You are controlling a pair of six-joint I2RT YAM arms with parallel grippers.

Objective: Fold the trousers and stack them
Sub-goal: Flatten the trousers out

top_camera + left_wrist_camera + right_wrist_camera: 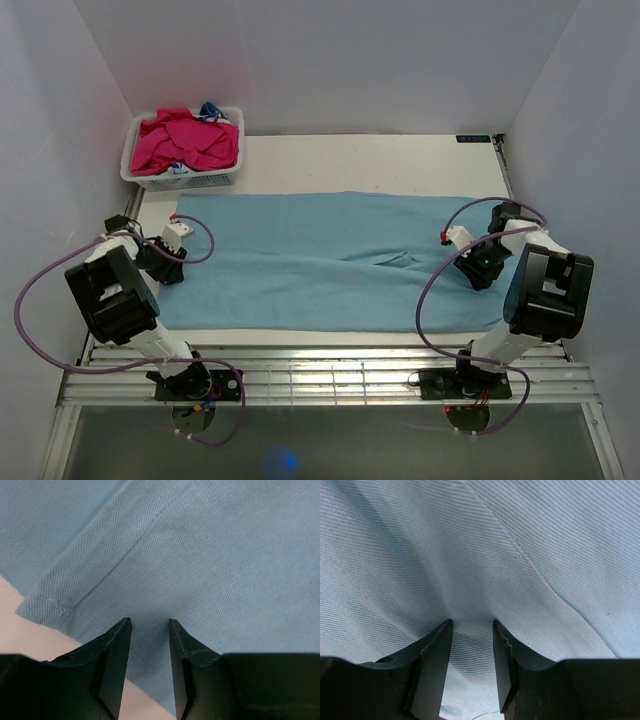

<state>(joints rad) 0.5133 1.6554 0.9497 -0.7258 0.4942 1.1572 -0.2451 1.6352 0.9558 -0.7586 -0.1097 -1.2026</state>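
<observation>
The light blue trousers (330,260) lie spread flat across the table, legs running left to right, with a small crease near the middle right. My left gripper (172,256) sits at their left end. In the left wrist view its jaws (148,622) stand apart over the fabric (200,555), close to a hemmed corner (47,605). My right gripper (470,262) sits at their right end. In the right wrist view its jaws (471,622) stand apart with the tips pressed into the cloth (485,555), which bulges between them.
A white basket (180,182) holding magenta garments (190,140) stands at the back left corner. Bare white table (360,160) lies behind the trousers. A slatted metal rack (330,375) runs along the near edge. White walls close in on both sides.
</observation>
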